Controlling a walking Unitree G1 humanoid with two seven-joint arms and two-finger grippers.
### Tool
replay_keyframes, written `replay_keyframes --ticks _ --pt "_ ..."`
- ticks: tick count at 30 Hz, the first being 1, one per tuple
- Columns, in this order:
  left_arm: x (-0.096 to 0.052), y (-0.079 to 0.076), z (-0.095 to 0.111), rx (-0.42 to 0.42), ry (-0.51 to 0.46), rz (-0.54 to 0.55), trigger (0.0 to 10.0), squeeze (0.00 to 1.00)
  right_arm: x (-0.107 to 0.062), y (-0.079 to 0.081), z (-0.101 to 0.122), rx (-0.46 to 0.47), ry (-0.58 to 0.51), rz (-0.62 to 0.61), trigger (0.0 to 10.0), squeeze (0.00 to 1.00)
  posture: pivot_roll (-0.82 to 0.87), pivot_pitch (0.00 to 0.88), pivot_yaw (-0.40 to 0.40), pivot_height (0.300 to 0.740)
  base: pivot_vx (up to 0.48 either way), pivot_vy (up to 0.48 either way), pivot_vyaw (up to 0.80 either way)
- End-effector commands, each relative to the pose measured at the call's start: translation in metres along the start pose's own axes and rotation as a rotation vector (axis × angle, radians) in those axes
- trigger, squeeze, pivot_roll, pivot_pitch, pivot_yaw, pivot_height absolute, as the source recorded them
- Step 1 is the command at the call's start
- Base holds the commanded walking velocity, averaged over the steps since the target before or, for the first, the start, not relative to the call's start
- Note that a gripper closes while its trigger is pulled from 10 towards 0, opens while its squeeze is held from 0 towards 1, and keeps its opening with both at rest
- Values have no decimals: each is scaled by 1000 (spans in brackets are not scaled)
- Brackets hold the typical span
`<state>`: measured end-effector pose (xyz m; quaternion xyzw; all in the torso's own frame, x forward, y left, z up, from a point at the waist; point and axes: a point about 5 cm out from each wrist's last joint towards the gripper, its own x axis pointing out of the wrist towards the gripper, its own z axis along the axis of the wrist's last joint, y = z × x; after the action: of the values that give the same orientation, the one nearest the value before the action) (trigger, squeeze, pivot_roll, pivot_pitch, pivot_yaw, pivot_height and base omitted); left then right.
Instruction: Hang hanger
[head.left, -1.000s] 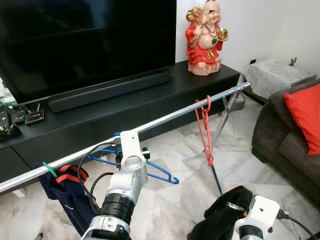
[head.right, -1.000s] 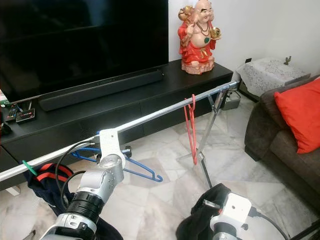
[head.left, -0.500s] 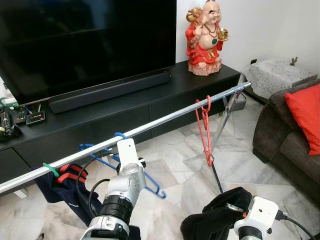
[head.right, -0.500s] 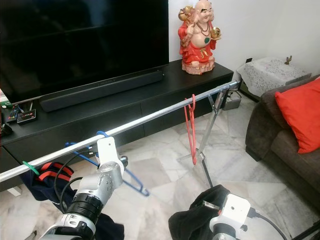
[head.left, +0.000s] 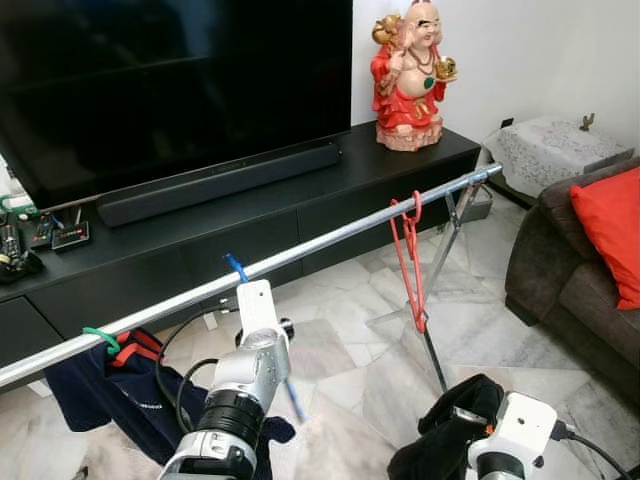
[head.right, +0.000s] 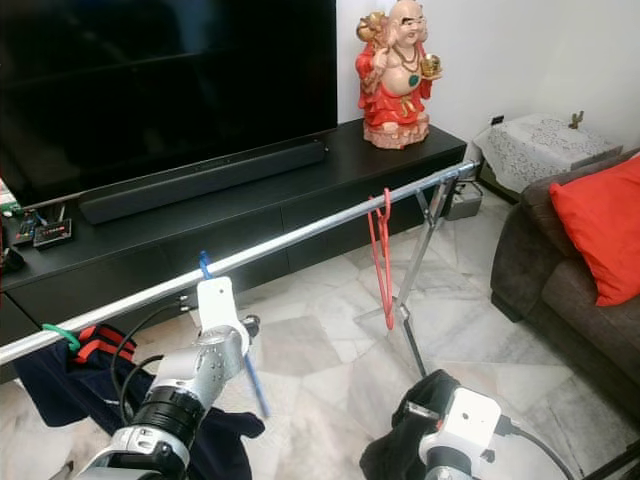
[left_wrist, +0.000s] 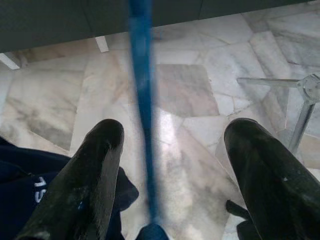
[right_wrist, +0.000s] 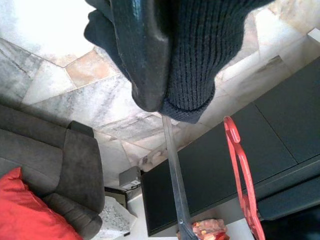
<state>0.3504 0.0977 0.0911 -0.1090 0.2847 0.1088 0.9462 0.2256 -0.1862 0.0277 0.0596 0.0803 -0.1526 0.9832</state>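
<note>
From my head, in the left eye view, I see the blue hanger (head.left: 236, 268) hooked over the rail (head.left: 330, 236), just above my left gripper (head.left: 262, 322), its body running down behind my wrist toward the floor. Hung or merely perched, I cannot tell. If I draw my arm away carelessly, a finger could catch the blue bar and drag the hook off. The rail's left stretch carries a green hanger (head.left: 100, 339) with a navy garment (head.left: 105, 393); toward its right end hangs a red hanger (head.left: 408, 262). Between the blue and the red, the rail is bare, so there is open room that way.

In the right eye view my right gripper (head.right: 420, 432) sits low, wrapped in a black garment (head.right: 410, 425), well apart from the rail.

My left wrist view shows my fingers (left_wrist: 82, 187) spread wide, the blue bar passing between them and touching neither. That gap is my margin: I judge that backing straight out is safest, since twisting would snag it.

My right wrist view shows my jaws pinching the black knit cloth. The rack's leg (right_wrist: 172, 175) stands near; swinging that cloth upward could bump the red hanger.
</note>
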Motion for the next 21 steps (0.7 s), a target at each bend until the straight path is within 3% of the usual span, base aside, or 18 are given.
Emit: replay_keyframes --ticks 1,9,10,12,13,14,15,16,17,18,19,20,21 --pt "1 -1 2 5 0 -25 10000 0 0 6 2 3 -21 17 10000 0 55 0 97 740 0 0 0" --pt "7 2 9 37 -90 -114 10000 0 1 5 3 2 -25 15 10000 0 43 0 98 740 0 0 0" --pt "9 6 10 75 -125 -119 9412 0 1 4 3 1 -26 13 10000 0 43 0 98 740 0 0 0" --pt "12 12 9 23 -111 -119 7216 0 1 4 3 0 -26 11 10000 0 38 0 97 740 0 0 0" --pt "13 15 10 9 -112 -117 7216 0 1 4 3 0 -26 11 10000 0 38 0 97 740 0 0 0" --pt "14 17 10 -17 -102 -117 3961 0 1 4 3 -1 -26 10 10000 0 38 0 97 740 0 0 0" --pt "15 19 12 -62 -87 -118 2980 0 1 4 4 -1 -26 10 10000 0 33 0 93 740 0 0 0" --pt "17 21 14 -82 -86 -124 2980 0 1 3 4 -1 -26 10 10000 0 37 0 92 740 0 0 0" --pt "19 22 16 -33 -98 -153 3961 0 1 3 3 -2 -25 12 10000 0 41 0 90 740 0 0 0" --pt "19 22 15 1 -102 -174 4235 0 1 4 3 -2 -25 14 10000 0 41 0 90 740 0 0 0" --pt "21 23 12 53 -107 -196 6627 0 1 5 3 -3 -24 16 10000 0 40 0 89 740 0 0 0" --pt "22 26 8 117 -120 -202 9765 0 1 6 3 -3 -24 18 10000 0 35 0 89 740 0 0 0" --pt "22 27 5 167 -133 -208 10000 0 2 6 3 -3 -24 18 10000 0 26 0 90 740 0 0 0"
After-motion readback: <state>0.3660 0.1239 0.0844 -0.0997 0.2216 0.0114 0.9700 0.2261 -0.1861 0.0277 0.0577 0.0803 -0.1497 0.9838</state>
